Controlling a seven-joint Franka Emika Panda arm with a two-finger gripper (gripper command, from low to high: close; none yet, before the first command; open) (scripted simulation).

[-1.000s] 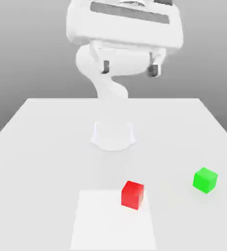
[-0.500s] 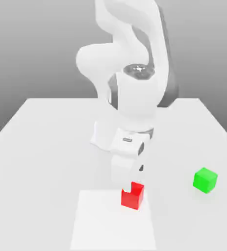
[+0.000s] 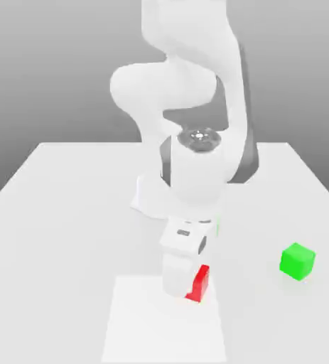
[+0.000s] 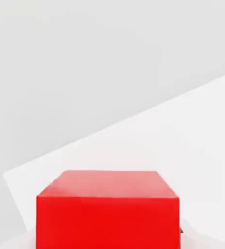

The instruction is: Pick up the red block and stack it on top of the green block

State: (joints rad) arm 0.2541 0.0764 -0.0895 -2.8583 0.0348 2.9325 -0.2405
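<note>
White claw (image 4: 108, 237) clamped on matte red cube (image 3: 201, 284), seemingly unlifted; stacking onto matte green cube (image 3: 297, 261), exterior view's right, remains.

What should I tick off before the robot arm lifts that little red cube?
1. Claw closed on the small, matte red cube: ok, it appears shut around it.
2. Grip firm enough to lift: cannot tell.
3. Small, matte green cube upright on the pale table: ok.
4. Top of the green cube free for stacking: ok.
5. Red cube already over the green one: not ok, they are well apart.
</note>
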